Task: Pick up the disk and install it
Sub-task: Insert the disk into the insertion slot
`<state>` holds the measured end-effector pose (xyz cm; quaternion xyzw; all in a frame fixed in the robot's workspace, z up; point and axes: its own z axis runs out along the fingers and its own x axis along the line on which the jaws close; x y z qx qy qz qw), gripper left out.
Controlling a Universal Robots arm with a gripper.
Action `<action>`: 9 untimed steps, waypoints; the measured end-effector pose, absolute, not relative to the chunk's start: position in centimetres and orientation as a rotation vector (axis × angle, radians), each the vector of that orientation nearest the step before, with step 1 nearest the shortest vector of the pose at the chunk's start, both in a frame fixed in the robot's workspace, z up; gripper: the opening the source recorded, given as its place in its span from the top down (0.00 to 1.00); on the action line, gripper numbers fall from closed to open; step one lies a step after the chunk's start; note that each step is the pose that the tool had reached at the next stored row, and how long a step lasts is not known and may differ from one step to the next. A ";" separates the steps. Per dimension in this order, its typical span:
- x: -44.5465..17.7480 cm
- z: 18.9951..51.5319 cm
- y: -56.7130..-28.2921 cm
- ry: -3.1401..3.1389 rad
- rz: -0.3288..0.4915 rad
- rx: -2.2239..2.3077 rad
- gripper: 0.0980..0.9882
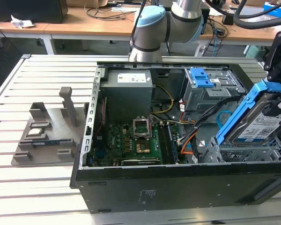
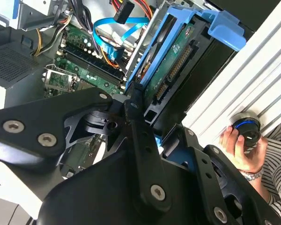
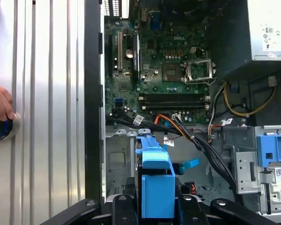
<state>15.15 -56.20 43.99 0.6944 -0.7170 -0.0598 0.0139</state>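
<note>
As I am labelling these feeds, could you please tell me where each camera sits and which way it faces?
Exterior view: off the arm, looking down across the computer case; the arm beyond it, the tilted disk at the exterior view's right.
First wrist view: on the wrist, looking down into the case past the pincer, shut on the disk.
Second wrist view: on the wrist, looking along the pincer's links at the disk's circuit-board side.
Shared: both wrist views show the disk, the motherboard and a person's hand.
</note>
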 end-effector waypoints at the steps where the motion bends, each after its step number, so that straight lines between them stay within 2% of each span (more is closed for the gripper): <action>1: 15.1 43.9 -56.2 -2.232 -0.186 2.163 0.70; 9: 15.1 42.6 -56.2 -2.232 -0.186 2.163 0.70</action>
